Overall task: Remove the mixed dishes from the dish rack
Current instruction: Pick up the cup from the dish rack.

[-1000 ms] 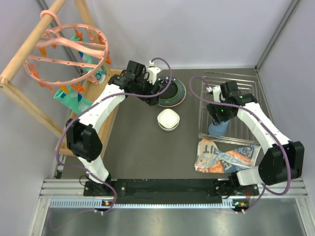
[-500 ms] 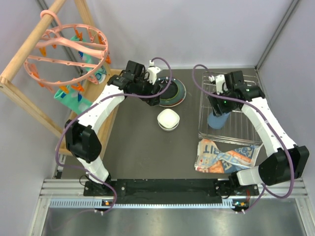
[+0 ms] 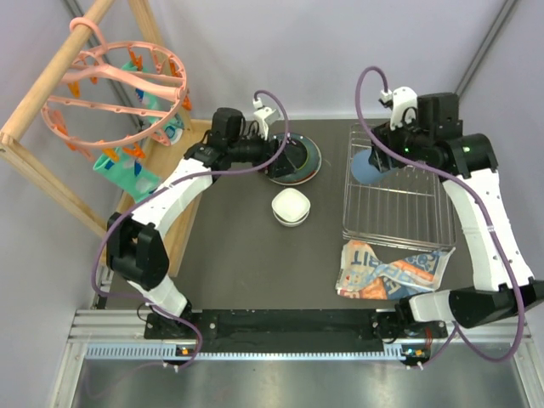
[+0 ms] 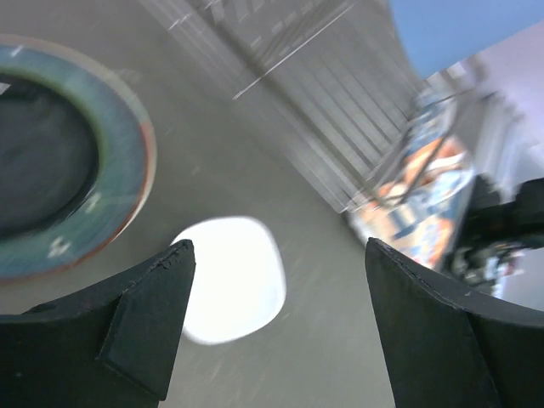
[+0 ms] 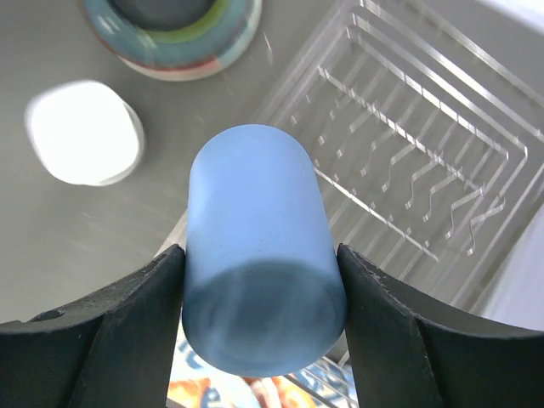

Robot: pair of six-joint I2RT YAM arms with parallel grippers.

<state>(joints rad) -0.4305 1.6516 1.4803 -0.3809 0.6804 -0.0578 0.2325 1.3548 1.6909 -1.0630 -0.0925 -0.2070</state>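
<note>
My left-wrist view is blurred
Right pincer [image 5: 259, 285] clamps the light blue cup [image 5: 255, 204], upper right over the dish rack [image 3: 399, 212] edge; left pincer [image 4: 276, 255] gapes, empty.

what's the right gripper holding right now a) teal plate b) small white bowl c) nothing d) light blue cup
D: the right gripper has a finger pressed on each side of the light blue cup, over the edge of the dish rack.
</note>
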